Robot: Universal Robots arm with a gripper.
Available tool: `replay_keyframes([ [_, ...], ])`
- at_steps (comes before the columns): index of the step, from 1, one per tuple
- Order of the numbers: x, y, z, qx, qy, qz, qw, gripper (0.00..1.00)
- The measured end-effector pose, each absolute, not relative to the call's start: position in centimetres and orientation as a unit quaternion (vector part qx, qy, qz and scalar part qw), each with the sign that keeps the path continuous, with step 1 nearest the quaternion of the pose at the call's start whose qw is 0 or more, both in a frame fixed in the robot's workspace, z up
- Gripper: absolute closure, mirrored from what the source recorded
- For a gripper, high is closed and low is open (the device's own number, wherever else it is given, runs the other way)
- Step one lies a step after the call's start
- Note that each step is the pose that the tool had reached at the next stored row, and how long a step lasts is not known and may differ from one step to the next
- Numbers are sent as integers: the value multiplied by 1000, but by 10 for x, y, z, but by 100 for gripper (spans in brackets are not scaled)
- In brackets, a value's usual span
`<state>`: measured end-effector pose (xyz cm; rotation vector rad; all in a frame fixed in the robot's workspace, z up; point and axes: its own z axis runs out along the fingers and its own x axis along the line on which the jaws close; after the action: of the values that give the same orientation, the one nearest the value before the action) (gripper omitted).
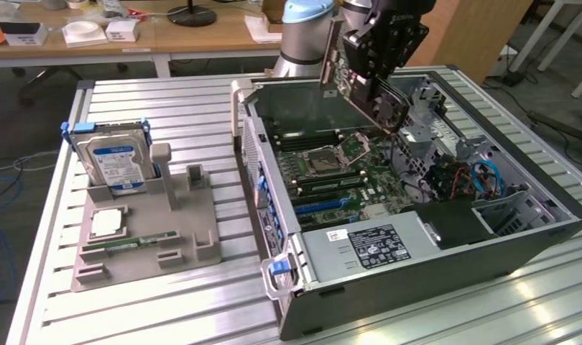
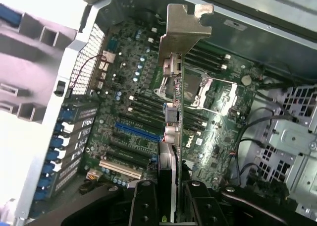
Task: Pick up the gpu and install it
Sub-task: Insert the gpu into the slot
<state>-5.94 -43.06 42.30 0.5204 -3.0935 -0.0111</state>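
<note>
Gpu (image 2: pixel 174 112) is clamped edge-on between the pincer's (image 2: pixel 171 198) fingers, its silvery bracket leading, held above the motherboard (image 2: pixel 129 97) inside the open computer case (image 1: pixel 521 237) lying on the slatted desk (image 1: pixel 156 100).

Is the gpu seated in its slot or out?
Out: the tool holds the gpu in the air above the motherboard, clear of the blue slot.
</note>
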Motion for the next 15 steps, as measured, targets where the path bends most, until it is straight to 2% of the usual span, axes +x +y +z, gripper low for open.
replay_keyframes([
  [15, -61, -431, 421, 276, -961, -3, 3, 73],
])
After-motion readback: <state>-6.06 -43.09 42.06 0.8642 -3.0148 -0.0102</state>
